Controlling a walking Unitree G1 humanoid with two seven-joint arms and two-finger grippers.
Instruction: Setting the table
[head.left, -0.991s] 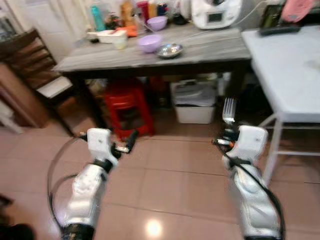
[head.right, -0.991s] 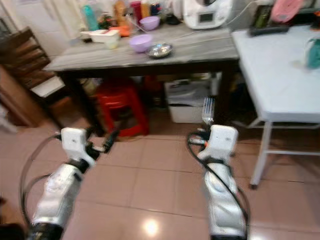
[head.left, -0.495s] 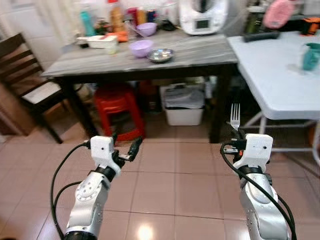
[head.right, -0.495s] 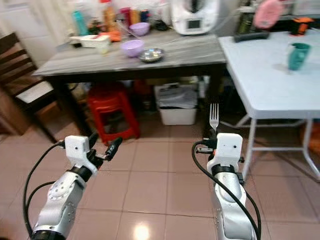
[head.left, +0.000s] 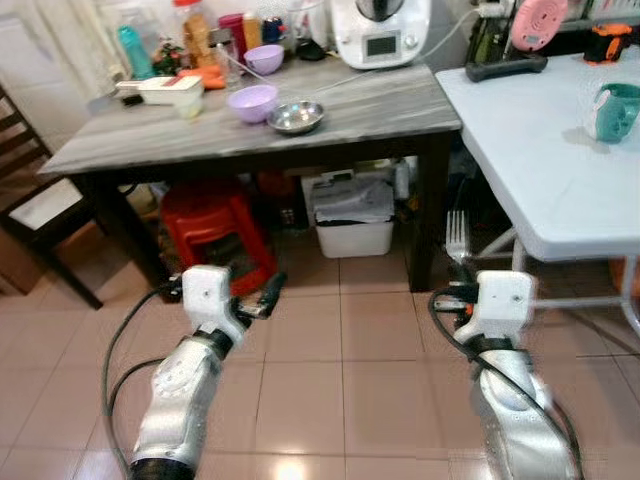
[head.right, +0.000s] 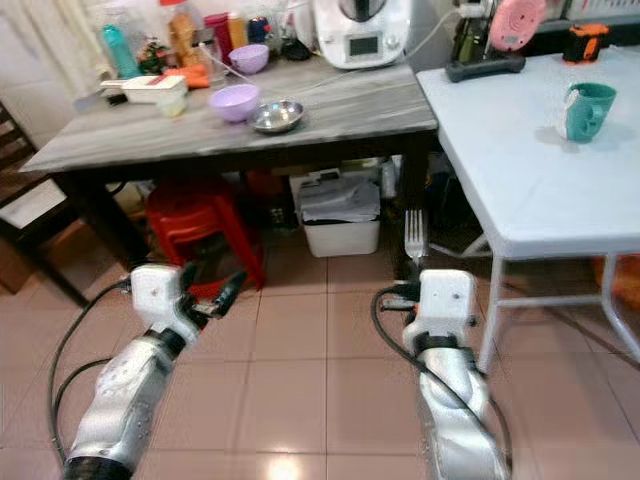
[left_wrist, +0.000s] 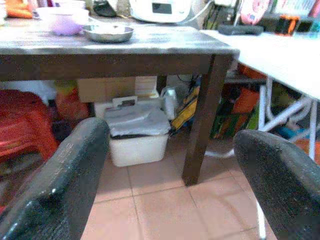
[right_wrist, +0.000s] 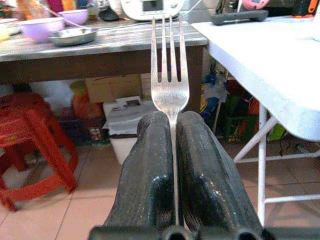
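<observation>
A steel fork (right_wrist: 169, 75) points forward, about level, with my right gripper (head.left: 459, 268) shut on its handle. It hangs over the tiled floor in front of the white folding table (head.left: 540, 150), a little higher than that table's edge. My left gripper (head.left: 268, 292) is open and holds nothing; it hovers high over the floor in front of the dark wooden table (head.left: 380, 110). On the wooden table sit a purple bowl (head.left: 251, 101) and a steel dish (head.left: 296, 117).
A teal mug (head.left: 614, 110) stands on the white table. Under the wooden table are a red stool (head.left: 210, 228) and a white bin (head.left: 351, 212). A dark chair (head.left: 25, 210) is at the far left. Bottles and an appliance (head.left: 376, 28) crowd the back.
The camera has swung right and nearer to the tables; the white table and mug now show more. Both arms keep their pose, the fork still about level in the right gripper.
</observation>
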